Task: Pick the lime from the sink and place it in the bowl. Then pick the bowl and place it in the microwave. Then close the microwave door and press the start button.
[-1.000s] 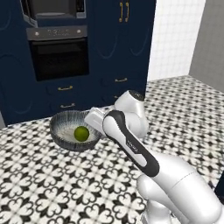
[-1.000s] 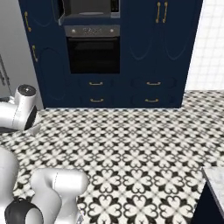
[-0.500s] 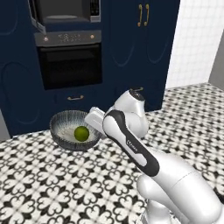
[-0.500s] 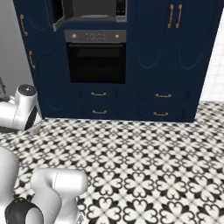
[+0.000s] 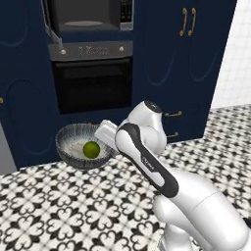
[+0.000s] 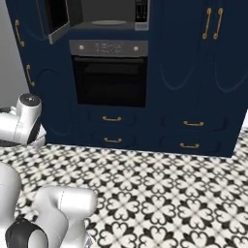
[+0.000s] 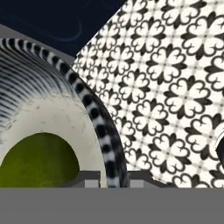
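The tool [image 7: 107, 177] is pinched on the near rim of the bowl [image 5: 73, 142], carrying it above the patterned floor. The lime [image 5: 91, 149] sits loose inside, so it'll likely roll if the bowl tips. A rigid, slick wall, best kept level. Beyond, the microwave [image 5: 90, 17] waits with its door [image 6: 53, 19] open.

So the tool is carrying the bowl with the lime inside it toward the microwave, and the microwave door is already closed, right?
Not quite. The microwave door stands open, swung out to the left of the microwave cavity, as the right base view shows. The rest holds: the tool is shut on the rim of the bowl, held above the floor, and the lime lies inside it.
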Available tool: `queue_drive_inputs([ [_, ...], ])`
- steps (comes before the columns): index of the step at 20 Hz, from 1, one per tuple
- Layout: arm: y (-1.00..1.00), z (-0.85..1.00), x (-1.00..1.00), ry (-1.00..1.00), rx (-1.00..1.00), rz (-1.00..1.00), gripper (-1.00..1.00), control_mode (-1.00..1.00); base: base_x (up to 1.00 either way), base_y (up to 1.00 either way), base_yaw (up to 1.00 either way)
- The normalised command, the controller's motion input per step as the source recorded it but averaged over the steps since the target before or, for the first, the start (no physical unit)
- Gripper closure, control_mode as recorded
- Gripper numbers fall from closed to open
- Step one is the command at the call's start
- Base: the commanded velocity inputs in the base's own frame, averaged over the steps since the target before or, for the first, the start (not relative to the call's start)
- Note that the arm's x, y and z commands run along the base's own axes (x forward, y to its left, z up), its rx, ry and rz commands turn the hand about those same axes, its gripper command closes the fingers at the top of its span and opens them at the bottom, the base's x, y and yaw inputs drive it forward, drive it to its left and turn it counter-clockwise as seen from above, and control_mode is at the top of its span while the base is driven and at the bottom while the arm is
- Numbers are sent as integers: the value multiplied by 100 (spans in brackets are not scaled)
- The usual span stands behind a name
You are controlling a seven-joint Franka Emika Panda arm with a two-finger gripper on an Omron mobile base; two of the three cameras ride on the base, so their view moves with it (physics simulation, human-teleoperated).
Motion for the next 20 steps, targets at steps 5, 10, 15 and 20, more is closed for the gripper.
queue_drive_inputs([
  [5, 0, 0, 0, 0, 0, 0, 100, 100, 100, -16, 11],
  [10, 0, 0, 0, 0, 0, 0, 100, 100, 100, -14, 8],
  [15, 0, 0, 0, 0, 0, 0, 100, 100, 100, -13, 7],
  [20, 0, 0, 0, 0, 0, 0, 100, 100, 100, 0, 4],
])
